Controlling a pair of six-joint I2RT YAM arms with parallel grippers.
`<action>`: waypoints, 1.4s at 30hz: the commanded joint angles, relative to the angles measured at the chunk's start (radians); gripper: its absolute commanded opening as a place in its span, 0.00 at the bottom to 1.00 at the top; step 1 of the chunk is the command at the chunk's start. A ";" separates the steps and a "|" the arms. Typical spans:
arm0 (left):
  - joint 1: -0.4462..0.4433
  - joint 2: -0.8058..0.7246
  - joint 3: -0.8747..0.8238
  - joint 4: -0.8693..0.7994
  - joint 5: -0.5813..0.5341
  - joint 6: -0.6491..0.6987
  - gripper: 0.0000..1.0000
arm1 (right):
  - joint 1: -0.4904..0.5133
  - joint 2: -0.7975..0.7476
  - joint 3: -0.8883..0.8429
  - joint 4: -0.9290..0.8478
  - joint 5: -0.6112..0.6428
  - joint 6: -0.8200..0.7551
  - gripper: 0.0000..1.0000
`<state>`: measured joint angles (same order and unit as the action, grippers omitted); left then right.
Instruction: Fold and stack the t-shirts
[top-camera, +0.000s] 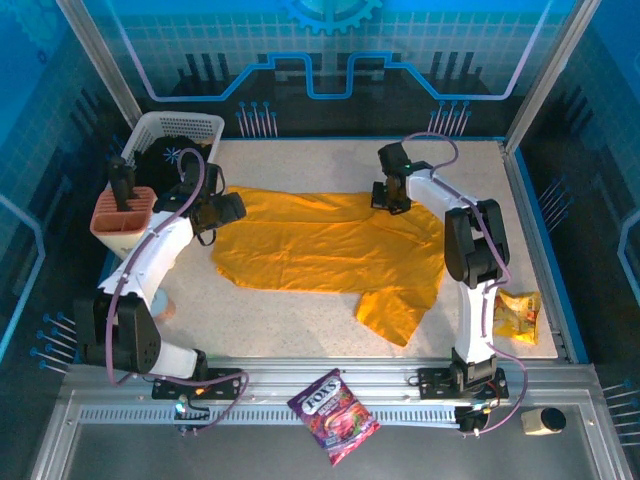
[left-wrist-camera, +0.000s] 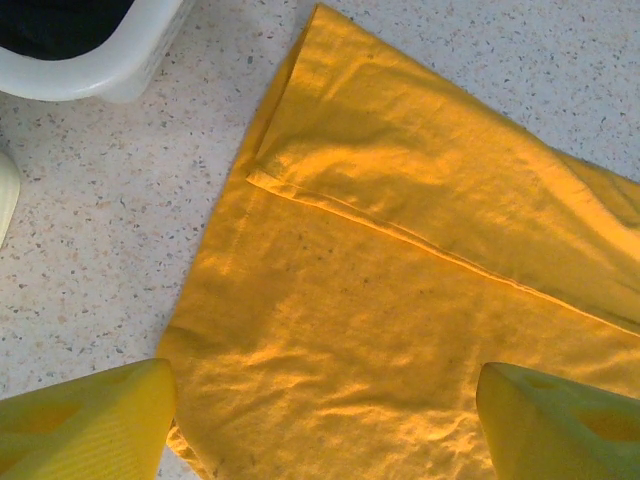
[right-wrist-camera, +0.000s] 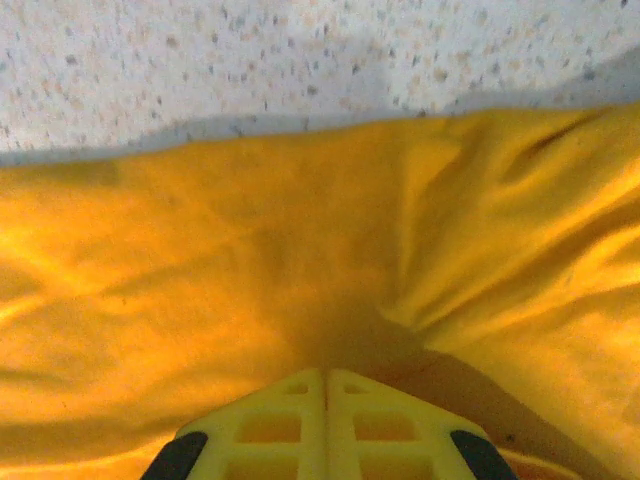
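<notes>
**Left edge crowded, near side open**

We see bare table (top-camera: 280, 322) on the near side of the shirt (top-camera: 320, 250) and along the far edge. At far left a basket (top-camera: 180, 128) and an orange holder (top-camera: 122, 215) block passage. A snack bag (top-camera: 518, 312) lies near right.

We're looking at a robot lab cell here, no mistaking it: a speckled tabletop (top-camera: 290, 322) is boxed in by aluminium frame posts (top-camera: 100, 60) and clear wall panels (top-camera: 420, 50) printed with blue circuit lines and a gear emblem (top-camera: 330, 12). Along the near edge runs a slotted metal rail (top-camera: 400, 385), and bolted to it are the left arm (top-camera: 150, 260) and the right arm (top-camera: 470, 250), white and black, with purple cables (top-camera: 204, 168) looping off them. Everyday props lie about: a white laundry basket (top-camera: 190, 125), a golden-yellow t-shirt (top-camera: 320, 245), a yellow snack bag (top-camera: 518, 315), a purple sweet packet (top-camera: 333, 415)
</notes>
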<state>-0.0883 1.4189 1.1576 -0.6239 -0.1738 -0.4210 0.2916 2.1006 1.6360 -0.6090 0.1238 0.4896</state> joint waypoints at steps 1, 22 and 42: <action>-0.006 -0.040 -0.019 -0.013 0.019 -0.020 0.80 | 0.038 -0.069 -0.043 0.000 0.016 0.055 0.00; -0.012 -0.061 -0.082 0.012 0.038 -0.040 0.93 | 0.302 -0.092 -0.140 0.000 0.302 0.463 0.29; -0.015 -0.065 -0.338 -0.159 -0.050 -0.380 0.67 | 0.027 -0.535 -0.467 0.143 0.190 0.094 0.30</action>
<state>-0.1123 1.3354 0.8326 -0.7589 -0.1814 -0.6987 0.3416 1.6318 1.1923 -0.4854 0.3565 0.6868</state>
